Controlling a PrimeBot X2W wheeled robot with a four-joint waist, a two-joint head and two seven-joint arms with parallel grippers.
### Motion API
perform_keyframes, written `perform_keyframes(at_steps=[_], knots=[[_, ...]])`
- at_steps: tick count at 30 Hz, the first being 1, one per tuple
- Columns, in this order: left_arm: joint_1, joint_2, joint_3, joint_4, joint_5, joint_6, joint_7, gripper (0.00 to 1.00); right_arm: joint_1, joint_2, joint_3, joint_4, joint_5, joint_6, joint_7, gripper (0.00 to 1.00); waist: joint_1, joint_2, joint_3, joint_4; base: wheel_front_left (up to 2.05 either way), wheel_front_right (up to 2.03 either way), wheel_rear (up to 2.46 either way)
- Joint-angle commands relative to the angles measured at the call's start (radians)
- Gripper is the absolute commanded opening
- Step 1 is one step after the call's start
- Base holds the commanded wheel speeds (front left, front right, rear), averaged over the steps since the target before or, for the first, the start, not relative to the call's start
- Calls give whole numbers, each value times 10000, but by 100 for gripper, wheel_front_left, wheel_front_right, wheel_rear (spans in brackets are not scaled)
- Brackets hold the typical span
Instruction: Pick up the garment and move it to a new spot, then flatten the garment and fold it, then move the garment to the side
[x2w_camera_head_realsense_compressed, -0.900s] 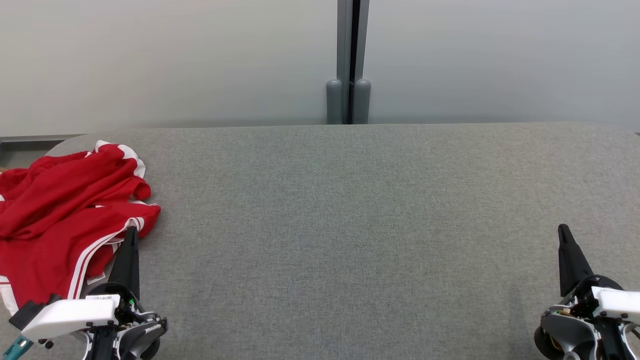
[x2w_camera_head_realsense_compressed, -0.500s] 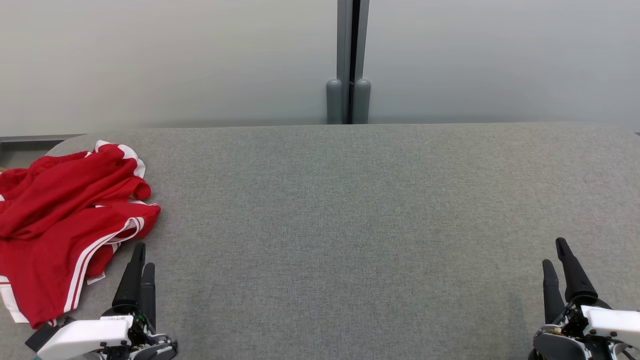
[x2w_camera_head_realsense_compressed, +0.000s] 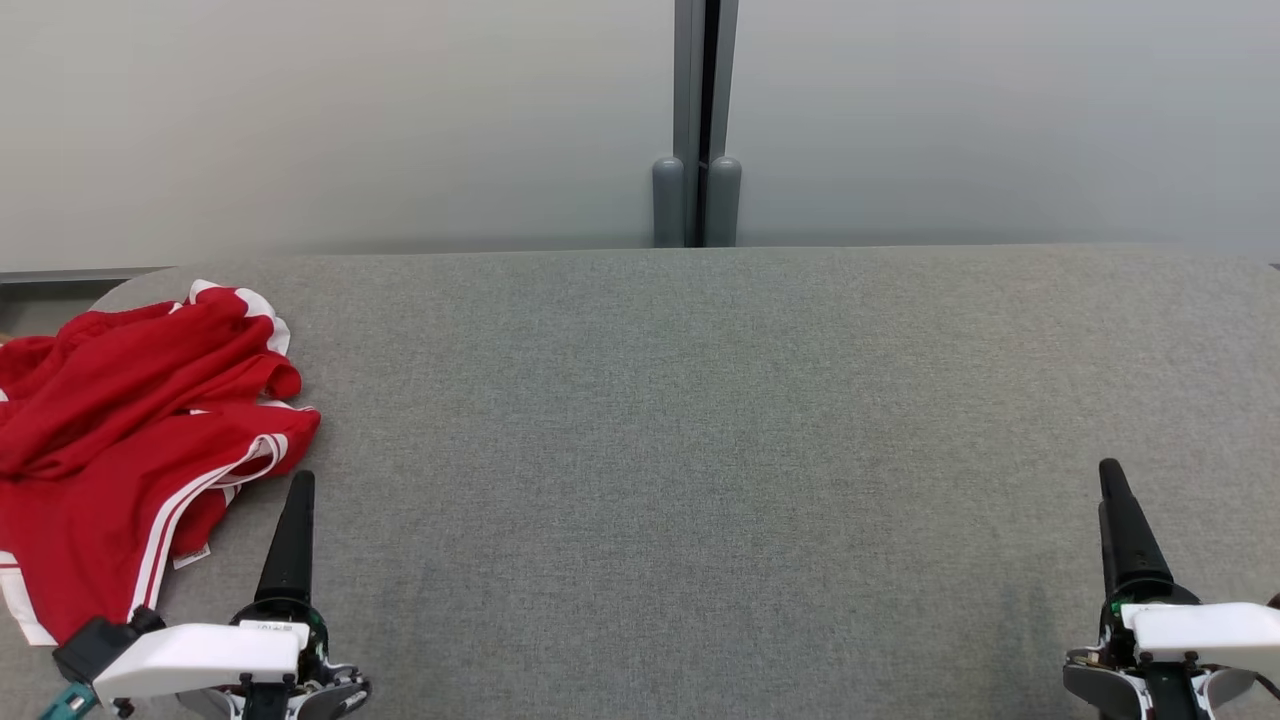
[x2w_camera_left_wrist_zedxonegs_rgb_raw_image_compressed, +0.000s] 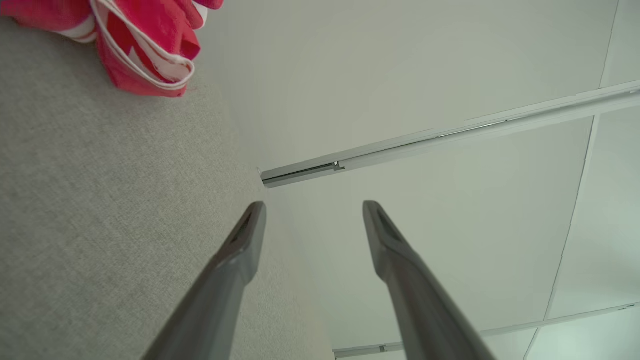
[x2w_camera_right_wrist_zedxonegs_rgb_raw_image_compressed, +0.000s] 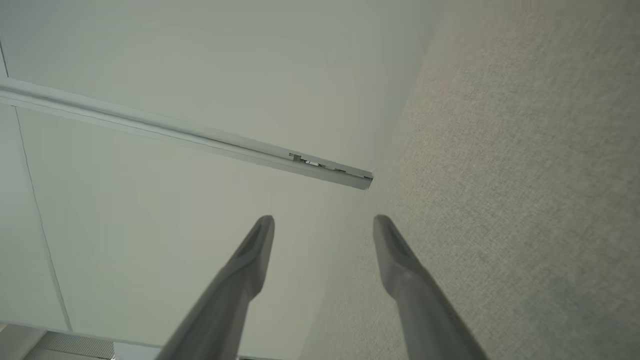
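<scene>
"What did that wide grey fabric surface (x2w_camera_head_realsense_compressed: 700, 400) carry?"

"The garment (x2w_camera_head_realsense_compressed: 120, 440), red with white stripes. It lay crumpled in a heap at the robot's far left end, folds bunched over one another, a small label showing at its near hem."

"And the arms?"

"The left gripper (x2w_camera_left_wrist_zedxonegs_rgb_raw_image_compressed: 312, 210) hung low, near the heap's closest hem but not touching it. Its jaws stood apart with nothing between them. The right gripper (x2w_camera_right_wrist_zedxonegs_rgb_raw_image_compressed: 322, 222) was well apart from it, at the opposite end over bare fabric, jaws spread too."
</scene>
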Motion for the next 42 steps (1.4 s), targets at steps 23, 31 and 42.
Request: perform_keyframes(at_steps=[23,31,42], knots=[[43,128,-1295,-1493,5232,1145,-967,100,135,-47,1123,-1151,-5256,3,-1001,100,0,0,76,-11,0,0,0],[69,136,-1560,-1607,6551,1388,-1231,100,90,-160,1533,-1442,-6649,2,-1270,100,0,0,121,-27,0,0,0],[143,169,-1924,-1908,8029,1756,-1566,100,218,-130,1606,-1486,-8017,2,-1603,100,0,0,152,-35,0,0,0]])
